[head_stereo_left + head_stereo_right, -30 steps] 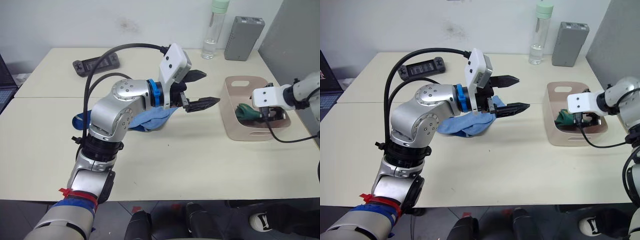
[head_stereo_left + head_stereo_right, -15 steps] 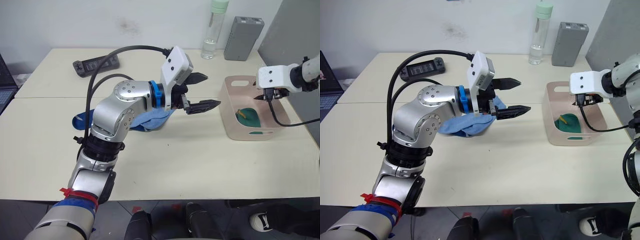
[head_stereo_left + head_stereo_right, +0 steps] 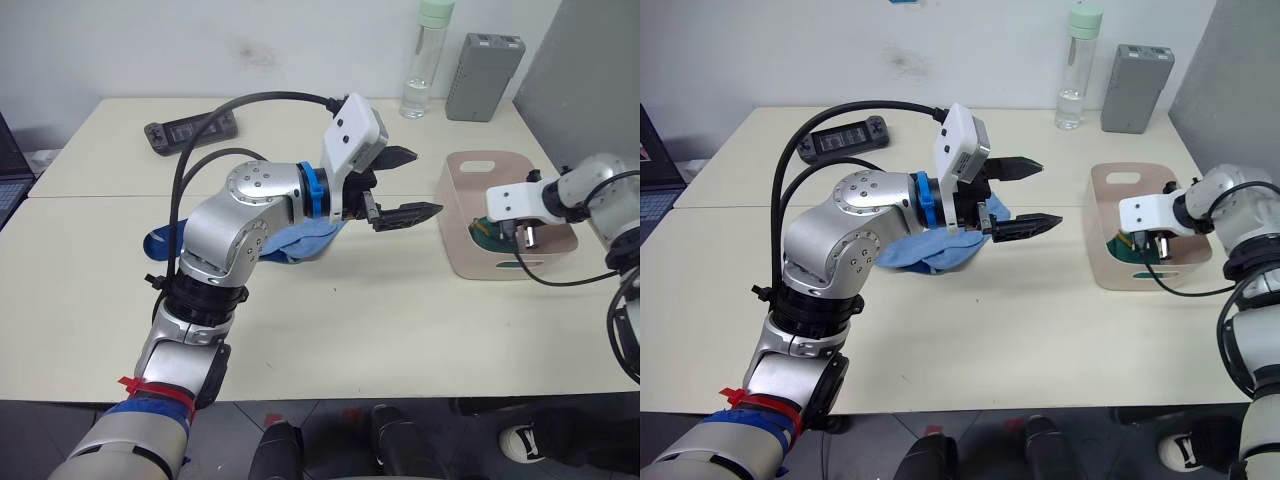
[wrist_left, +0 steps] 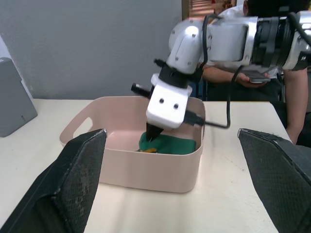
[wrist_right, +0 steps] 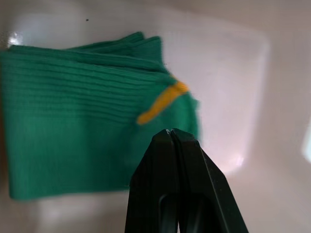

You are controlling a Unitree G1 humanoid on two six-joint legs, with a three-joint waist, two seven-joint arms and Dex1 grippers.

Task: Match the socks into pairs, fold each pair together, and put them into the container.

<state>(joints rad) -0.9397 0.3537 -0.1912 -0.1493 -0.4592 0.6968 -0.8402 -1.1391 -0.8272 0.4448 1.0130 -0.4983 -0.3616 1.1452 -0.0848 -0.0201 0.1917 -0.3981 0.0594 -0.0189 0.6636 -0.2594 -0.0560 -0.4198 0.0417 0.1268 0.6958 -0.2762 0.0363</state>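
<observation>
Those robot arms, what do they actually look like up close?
The left arm is built of rounded silver metal joints, with a blue ring at the wrist, a white camera box, looping black cables and red tape lower down. The left gripper has two pointed black fingers. The right gripper also has black fingers behind a white block.

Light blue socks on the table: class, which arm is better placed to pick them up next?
Left. Its open claw hovers just beyond the light blue socks, while the right claw is shut, down in the pink bin over the green socks.

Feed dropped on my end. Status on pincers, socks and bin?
Left pincer open, empty, over table. Right pincer shut, empty, in bin above folded green socks. Light blue socks on table under left arm. Nothing blocking.
</observation>
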